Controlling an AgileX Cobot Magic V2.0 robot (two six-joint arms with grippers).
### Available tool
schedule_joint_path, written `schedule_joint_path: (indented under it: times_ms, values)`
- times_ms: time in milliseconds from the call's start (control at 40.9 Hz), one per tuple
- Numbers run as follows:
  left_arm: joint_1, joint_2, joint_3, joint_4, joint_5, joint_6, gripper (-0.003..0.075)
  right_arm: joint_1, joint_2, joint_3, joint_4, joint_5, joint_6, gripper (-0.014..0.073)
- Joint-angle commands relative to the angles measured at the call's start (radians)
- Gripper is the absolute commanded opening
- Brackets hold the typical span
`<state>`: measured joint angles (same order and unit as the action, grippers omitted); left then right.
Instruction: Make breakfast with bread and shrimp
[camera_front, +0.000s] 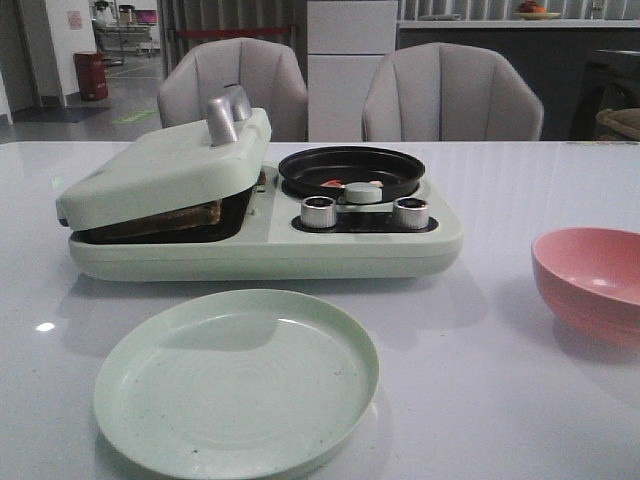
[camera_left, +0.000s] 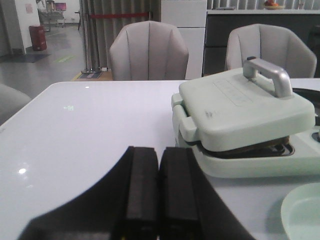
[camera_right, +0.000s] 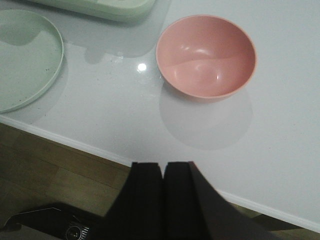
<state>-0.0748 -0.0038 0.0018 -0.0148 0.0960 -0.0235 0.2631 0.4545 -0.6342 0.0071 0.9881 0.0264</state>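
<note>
Both grippers, left (camera_left: 159, 192) and right (camera_right: 164, 200), sit slightly open and raised at the near tabletop edge. Nearest lies the plate (camera_front: 236, 380), probably awaiting serving; the bowl (camera_front: 590, 280) stands toward the right edge. Behind, bread (camera_front: 175, 220) props the cooker's (camera_front: 270, 255) lid ajar; shrimp (camera_front: 350, 185) rest in its pan (camera_front: 352, 168).

low frontal table view; wrist views sharing green plate (camera_front: 236, 382), right downward
</note>
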Motion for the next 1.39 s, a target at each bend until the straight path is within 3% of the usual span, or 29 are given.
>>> schedule_joint_path:
  times_ms: [0,122,1003,1370]
  values:
    - [-0.004,-0.019,0.030,0.015,-0.150,-0.044,0.0102,0.000,0.000,-0.027,-0.002,-0.059,0.002,0.0007]
    - [-0.004,-0.019,0.030,0.015,-0.216,-0.044,0.0102,0.000,0.000,-0.027,-0.002,-0.059,0.002,0.0007]
    - [-0.004,-0.018,0.030,0.015,-0.216,-0.044,0.0102,-0.004,-0.035,-0.006,-0.007,-0.084,0.000,0.0007]
    - [-0.004,-0.018,0.030,0.015,-0.216,-0.044,0.0102,-0.195,-0.351,0.418,-0.050,-0.657,-0.002,0.0007]
